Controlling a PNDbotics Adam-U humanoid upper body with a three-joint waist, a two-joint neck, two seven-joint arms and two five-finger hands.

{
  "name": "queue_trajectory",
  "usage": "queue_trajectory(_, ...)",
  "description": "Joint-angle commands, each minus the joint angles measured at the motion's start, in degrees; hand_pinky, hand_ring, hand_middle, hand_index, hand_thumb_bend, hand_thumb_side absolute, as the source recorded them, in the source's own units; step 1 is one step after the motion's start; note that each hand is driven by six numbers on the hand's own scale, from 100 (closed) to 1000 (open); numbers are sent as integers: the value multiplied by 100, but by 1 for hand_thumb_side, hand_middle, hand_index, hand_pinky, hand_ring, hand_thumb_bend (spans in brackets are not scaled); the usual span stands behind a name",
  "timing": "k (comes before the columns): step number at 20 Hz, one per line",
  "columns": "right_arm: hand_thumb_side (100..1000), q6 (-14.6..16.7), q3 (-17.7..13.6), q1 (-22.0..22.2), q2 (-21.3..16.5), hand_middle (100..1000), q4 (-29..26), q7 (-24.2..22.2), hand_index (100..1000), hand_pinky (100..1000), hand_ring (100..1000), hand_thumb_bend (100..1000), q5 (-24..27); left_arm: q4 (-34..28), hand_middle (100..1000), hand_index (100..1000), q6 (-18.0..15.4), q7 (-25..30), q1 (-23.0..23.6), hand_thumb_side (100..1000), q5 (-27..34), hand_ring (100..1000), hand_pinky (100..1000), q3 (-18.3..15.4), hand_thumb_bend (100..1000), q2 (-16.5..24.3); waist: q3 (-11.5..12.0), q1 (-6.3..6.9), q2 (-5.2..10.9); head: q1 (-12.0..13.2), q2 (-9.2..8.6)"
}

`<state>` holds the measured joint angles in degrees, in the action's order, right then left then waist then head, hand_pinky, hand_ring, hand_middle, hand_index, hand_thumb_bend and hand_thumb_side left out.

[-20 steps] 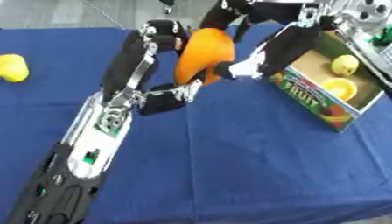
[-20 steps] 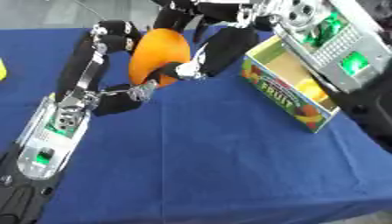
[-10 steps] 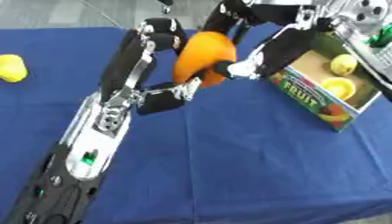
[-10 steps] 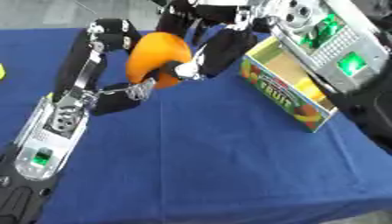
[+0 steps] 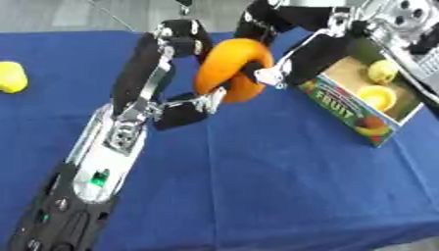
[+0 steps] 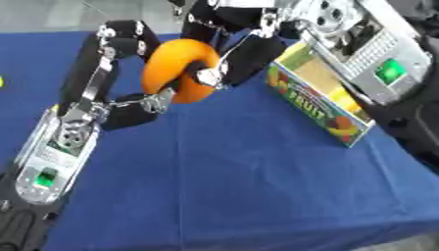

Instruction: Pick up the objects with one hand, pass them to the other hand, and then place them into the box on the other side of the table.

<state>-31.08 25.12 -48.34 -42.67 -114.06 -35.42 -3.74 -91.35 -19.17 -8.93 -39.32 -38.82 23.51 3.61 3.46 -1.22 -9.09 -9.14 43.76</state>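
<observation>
A big orange fruit [image 5: 230, 68] hangs above the blue table [image 5: 257, 186], held between both hands. My left hand [image 5: 147, 73] reaches up from the lower left, fingers curled over the fruit's far left side and its thumb [image 5: 184, 112] under it. My right hand [image 5: 313, 54] comes in from the upper right, with a finger [image 5: 257, 74] wrapped across the fruit's front. The open cardboard fruit box [image 5: 345, 112] stands at the table's right edge, just right of the hands, with a yellow fruit and a yellow bowl inside.
A yellow fruit [image 5: 10, 76] lies at the far left of the table. My left forearm [image 5: 94, 176] crosses the lower left. Right arm housing [image 6: 377, 54] hangs over the box. Bare blue cloth spreads across the near middle and right.
Almost nothing differs: the orange fruit stays between both hands above the table, having drifted only slightly.
</observation>
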Motion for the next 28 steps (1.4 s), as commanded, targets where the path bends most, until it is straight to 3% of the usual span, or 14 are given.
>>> queue_trajectory(1, 100, -63, -38, -60, -98, 427, -53, 84, 551, 625, 632, 100, 50, -129, 460, 387, 18, -39, -117, 130, -5, 500, 598, -9, 100, -41, -12, -75, -5, -17, 18)
queue_trajectory(9, 100, -108, -25, -83, -113, 385, -53, 381, 503, 608, 603, 100, 188, -124, 464, 453, 106, -54, -129, 100, 103, 503, 607, 41, 100, -84, -35, -51, -3, 2, 17)
queue_trajectory(11, 100, -92, -21, -88, -122, 380, -53, 391, 498, 607, 600, 112, 202, -115, 467, 468, 144, -34, -128, 100, 113, 506, 611, 45, 154, -86, -40, -46, -2, 13, 16)
queue_trajectory(12, 100, -81, -21, -90, -127, 377, -53, 388, 496, 607, 598, 118, 205, -103, 476, 497, 176, -30, -123, 100, 112, 514, 621, 42, 262, -85, -43, -43, -2, 20, 16)
queue_trajectory(13, 100, -69, -22, -91, -133, 377, -53, 384, 496, 607, 598, 119, 207, -82, 477, 502, 223, -30, -117, 100, 114, 515, 622, 39, 275, -85, -46, -42, 0, 26, 17)
queue_trajectory(14, 100, -55, -27, -93, -142, 375, -53, 381, 494, 607, 597, 125, 207, -50, 501, 564, 286, -36, -109, 100, 118, 535, 643, 33, 397, -84, -49, -42, 2, 34, 19)
queue_trajectory(15, 100, -39, -35, -95, -152, 375, -53, 377, 493, 607, 596, 126, 206, -17, 517, 591, 364, -42, -107, 100, 102, 549, 658, 28, 451, -80, -54, -41, 5, 41, 21)
queue_trajectory(16, 100, -24, -43, -98, -161, 374, -53, 373, 492, 607, 596, 129, 206, 19, 559, 662, 460, -43, -105, 198, 59, 588, 700, 22, 598, -77, -58, -41, 8, 47, 21)
queue_trajectory(17, 100, -11, -51, -100, -167, 373, -53, 367, 491, 607, 596, 130, 207, 48, 569, 682, 559, -47, -106, 243, 1, 598, 709, 18, 651, -78, -62, -41, 11, 53, 21)
queue_trajectory(18, 100, -1, -56, -101, -171, 372, -53, 360, 490, 608, 595, 134, 206, 68, 612, 739, 645, -57, -105, 376, -54, 635, 741, 19, 790, -81, -64, -40, 12, 57, 21)
queue_trajectory(22, 100, 22, -66, -95, -181, 370, -53, 329, 487, 607, 594, 140, 195, 172, 680, 801, 1120, -278, -85, 579, -206, 691, 786, -12, 926, -111, -73, -37, 21, 76, 15)
queue_trajectory(26, 100, 22, -83, -73, -200, 369, -53, 323, 486, 607, 594, 143, 180, 220, 696, 814, 1558, -721, -78, 681, -194, 703, 797, -33, 1000, -129, -85, -37, 24, 85, -6)
queue_trajectory(28, 100, 18, -97, -62, -210, 368, -53, 328, 485, 606, 594, 142, 181, 243, 692, 809, 1754, -967, -75, 673, -233, 699, 796, -38, 1000, -130, -90, -38, 24, 76, -23)
